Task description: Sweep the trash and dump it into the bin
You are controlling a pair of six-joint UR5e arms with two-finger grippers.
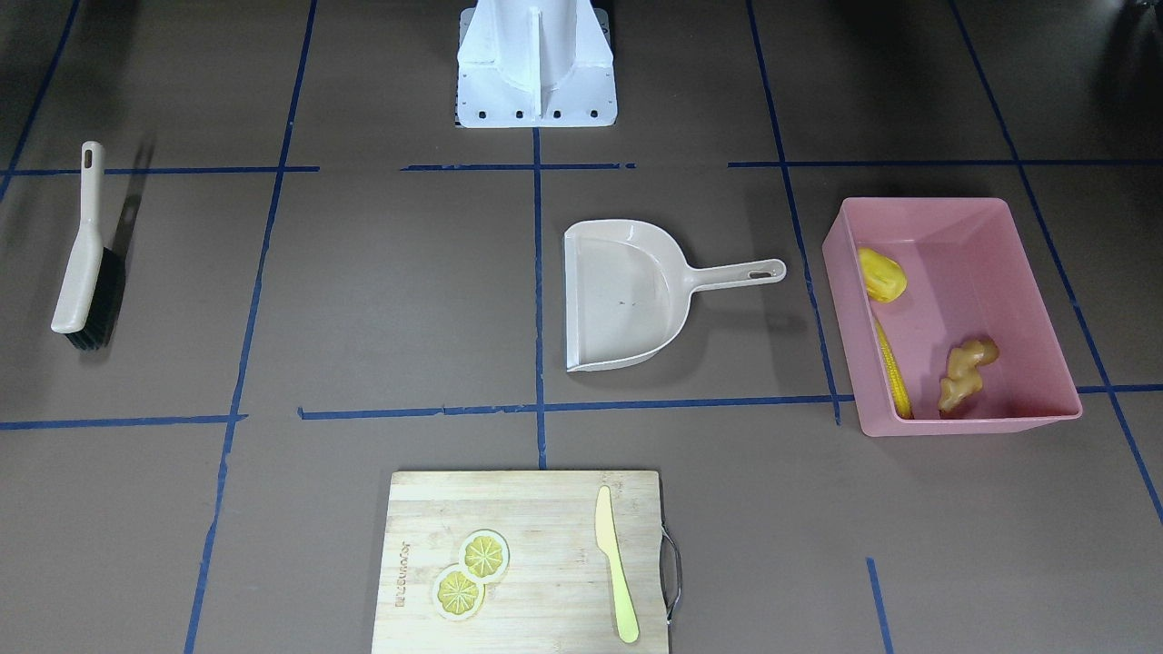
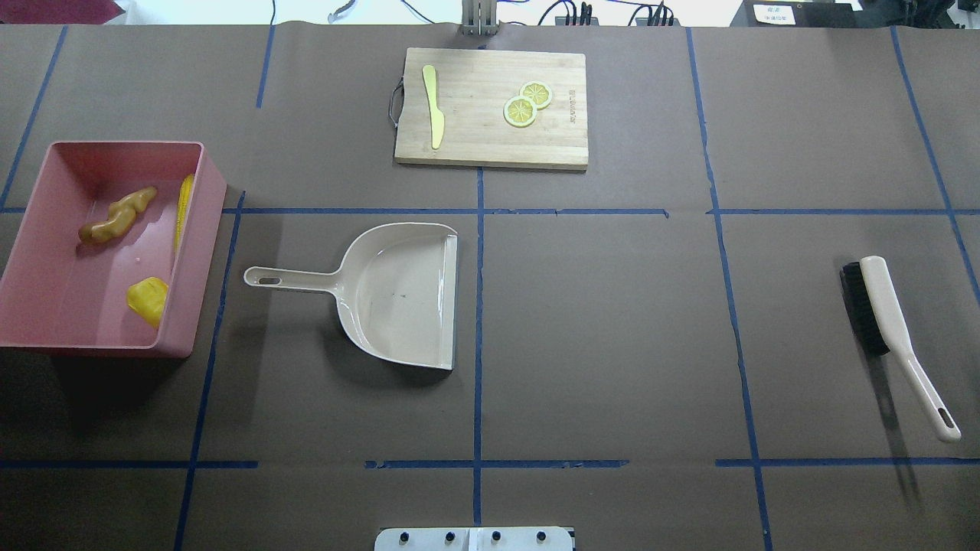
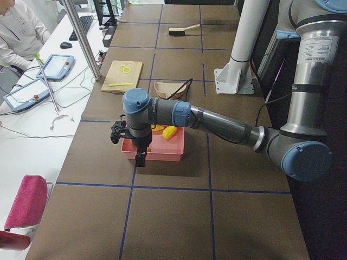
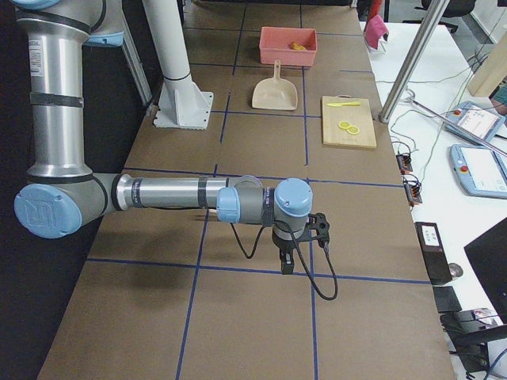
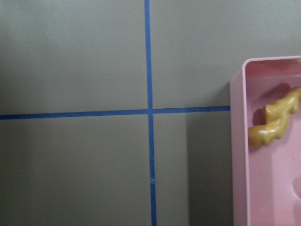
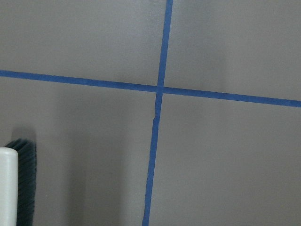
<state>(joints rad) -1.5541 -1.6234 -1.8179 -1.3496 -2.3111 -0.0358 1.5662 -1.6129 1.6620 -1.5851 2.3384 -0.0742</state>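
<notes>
The pink bin (image 1: 927, 203) stands on the table, at the left in the overhead view (image 2: 126, 144). Inside it lie the corn cob (image 1: 894, 372), the yellow lump (image 1: 882, 274) and the ginger root (image 1: 965, 372). The left wrist view shows the bin's corner (image 5: 237, 141) with the ginger root (image 5: 275, 123). My left gripper (image 3: 140, 158) hangs over the table just outside the bin's outer end. My right gripper (image 4: 287, 265) hangs over the table's far right end. Both show only in the side views, so I cannot tell if they are open or shut.
A beige dustpan (image 2: 398, 295) lies empty beside the bin. A brush (image 2: 880, 306) lies at the right end; its bristles show in the right wrist view (image 6: 16, 183). A cutting board (image 2: 490, 138) with a knife (image 2: 434, 107) and lemon slices (image 2: 527, 103) lies at the far edge.
</notes>
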